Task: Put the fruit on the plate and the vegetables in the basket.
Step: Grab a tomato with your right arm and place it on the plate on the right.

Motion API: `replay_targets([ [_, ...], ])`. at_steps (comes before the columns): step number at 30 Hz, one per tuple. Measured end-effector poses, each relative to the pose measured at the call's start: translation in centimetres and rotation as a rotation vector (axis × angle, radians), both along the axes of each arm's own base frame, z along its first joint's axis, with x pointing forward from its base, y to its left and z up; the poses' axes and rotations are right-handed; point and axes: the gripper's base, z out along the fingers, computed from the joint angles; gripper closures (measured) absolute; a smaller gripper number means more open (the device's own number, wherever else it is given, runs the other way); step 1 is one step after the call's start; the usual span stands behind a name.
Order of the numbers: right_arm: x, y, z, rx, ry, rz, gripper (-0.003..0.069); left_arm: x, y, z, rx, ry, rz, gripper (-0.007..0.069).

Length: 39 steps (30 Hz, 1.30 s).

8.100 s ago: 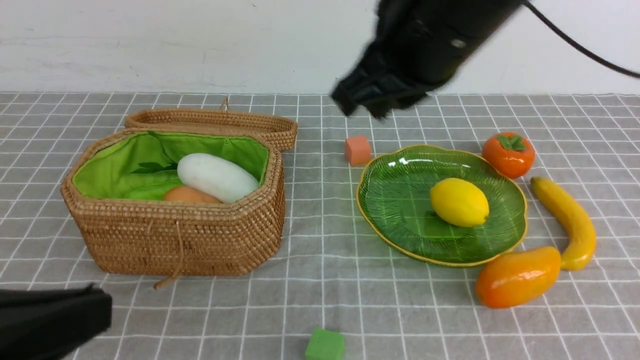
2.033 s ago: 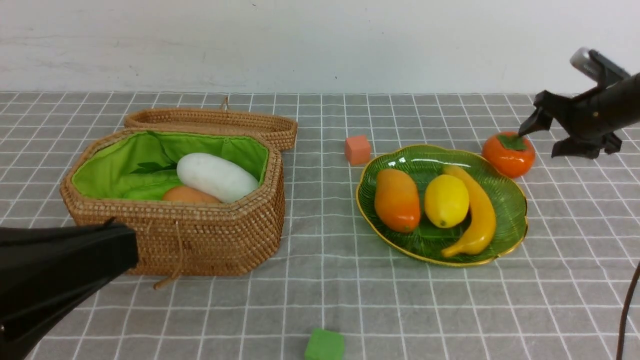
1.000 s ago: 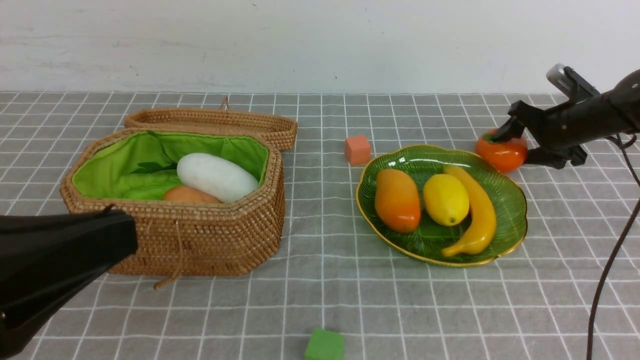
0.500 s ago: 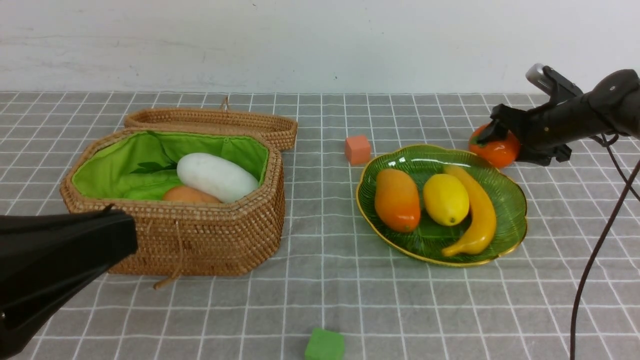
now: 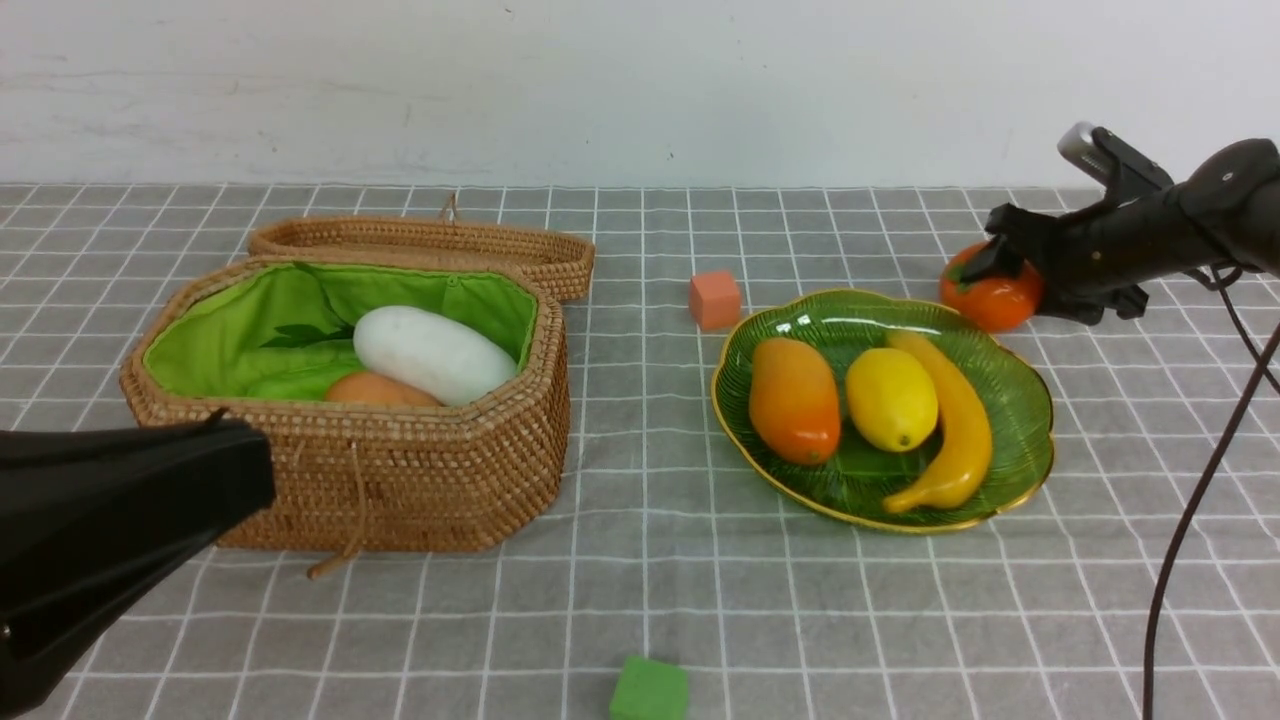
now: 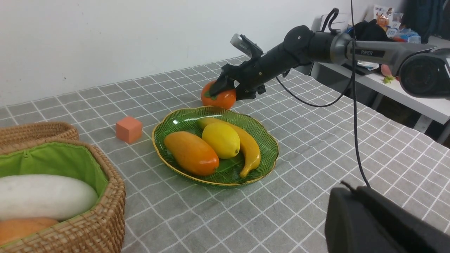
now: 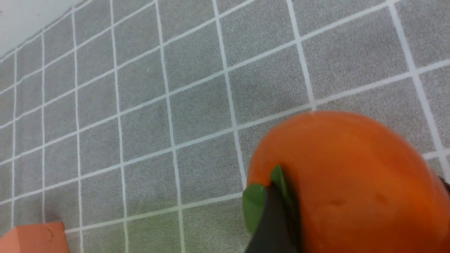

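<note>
The orange persimmon (image 5: 985, 300) (image 6: 221, 100) (image 7: 344, 168) sits just behind the back right rim of the green plate (image 5: 800, 320) (image 6: 175, 123). My right gripper (image 5: 1005, 290) (image 6: 228, 94) (image 7: 355, 211) is shut on it, one finger pressing the green calyx. On the plate lie the mango (image 5: 795, 400), lemon (image 5: 890, 398) and banana (image 5: 955, 420). The open basket (image 5: 400, 480) holds the white radish (image 5: 432, 355), the potato (image 5: 380, 390) and a leaf sprig (image 5: 300, 335). My left gripper (image 5: 250, 480) (image 6: 337, 207) is shut and empty at the near left.
The wicker lid (image 5: 430, 245) leans behind the basket. An orange cube (image 5: 715, 300) stands left of the plate's back rim. A green cube (image 5: 650, 690) lies at the front edge. The right arm's cable (image 5: 1200, 500) hangs down at the right.
My right gripper has come down onto the persimmon, and the fruit has shifted a little left and up towards the plate's rim. The left arm has risen a little.
</note>
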Motion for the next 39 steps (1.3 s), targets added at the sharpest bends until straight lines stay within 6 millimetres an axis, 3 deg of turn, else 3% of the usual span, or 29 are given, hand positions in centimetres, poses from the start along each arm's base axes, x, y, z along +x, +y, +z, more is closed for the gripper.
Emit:
replay_targets([
  [1, 0.0, -0.1, 0.1, -0.001, -0.001, -0.001, 0.0144, 0.0, 0.0, 0.0, 0.000, 0.000, 0.000, 0.0631],
  [3, -0.7, -1.0, 2.3, -0.028, -0.022, 0.012, 0.0144, 0.0, 0.0, 0.0, 0.000, 0.000, 0.000, 0.0631],
  [6, -2.4, -1.5, 7.0, -0.087, -0.054, 0.086, 0.0144, 0.0, 0.0, 0.0, 0.000, 0.000, 0.000, 0.0635],
  [7, -3.5, -1.1, 9.2, -0.108, -0.059, 0.141, 0.0144, 0.0, 0.0, 0.0, 0.000, 0.000, 0.000, 0.0636],
  [9, -4.8, 0.4, 11.4, -0.128, -0.049, 0.231, 0.0144, 0.0, 0.0, 0.0, 0.000, 0.000, 0.000, 0.0636],
  [11, -5.8, 2.8, 12.5, -0.132, -0.017, 0.328, 0.0144, 0.0, 0.0, 0.0, 0.000, 0.000, 0.000, 0.0636],
  [14, -6.4, 6.6, 12.0, -0.127, 0.032, 0.436, 0.0144, 0.0, 0.0, 0.0, 0.000, 0.000, 0.000, 0.0636],
  [16, -6.4, 9.1, 10.5, -0.133, 0.056, 0.481, 0.0144, 0.0, 0.0, 0.0, 0.001, -0.001, 0.000, 0.0636],
  [19, -5.9, 10.5, 9.0, -0.169, 0.066, 0.483, 0.0144, 0.0, 0.0, 0.0, 0.001, -0.001, 0.000, 0.0636],
  [29, -3.5, 11.7, 3.8, -0.220, 0.059, 0.423, 0.0144, 0.0, 0.0, 0.0, 0.001, -0.001, 0.000, 0.0636],
  [32, -3.4, 11.7, 3.4, -0.219, 0.068, 0.423, 0.0133, 0.0, 0.0, 0.0, 0.001, -0.001, 0.000, 0.0636],
  [34, -3.5, 11.7, 3.3, -0.221, 0.076, 0.428, 0.0095, 0.0, 0.0, 0.0, 0.001, 0.000, 0.000, 0.0636],
  [36, -3.7, 11.6, 3.6, -0.229, 0.083, 0.438, 0.0013, 0.0, 0.0, 0.0, 0.004, -0.003, 0.001, 0.0636],
  [39, -4.1, 11.5, 4.5, -0.240, 0.094, 0.441, -0.0019, 0.0, 0.0, 0.0, 0.010, -0.008, 0.003, 0.0636],
])
